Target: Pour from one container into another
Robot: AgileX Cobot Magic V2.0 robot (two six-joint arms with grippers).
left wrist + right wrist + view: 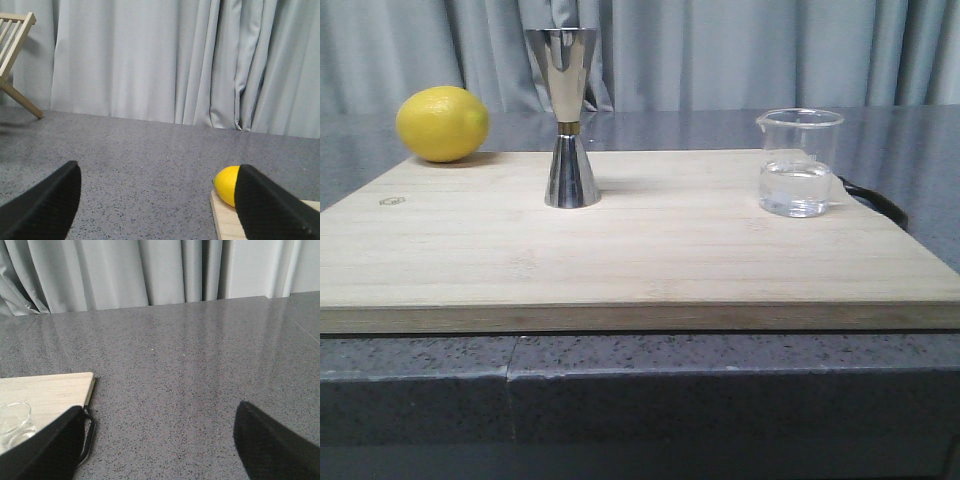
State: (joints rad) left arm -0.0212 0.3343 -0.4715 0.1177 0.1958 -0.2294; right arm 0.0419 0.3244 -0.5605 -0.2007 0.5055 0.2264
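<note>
Standing upright and well apart on the bamboo cutting board [650, 260], the glass beaker [799, 163], part-filled with clear liquid, and the steel jigger [570, 118] look staged for pouring. The right gripper [160, 445], spread and empty, has the beaker just beside one finger; the left gripper [160, 205], equally spread, sits near the lemon [226, 184]. No writing is readable on the beaker.

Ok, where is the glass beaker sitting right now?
In the front view the beaker stands upright on the right side of the wooden board, near its right edge, well apart from the steel jigger to its left.

Lemon [442, 123], jigger [569, 118], half-filled beaker [799, 162] on wooden board [640, 260]
</note>
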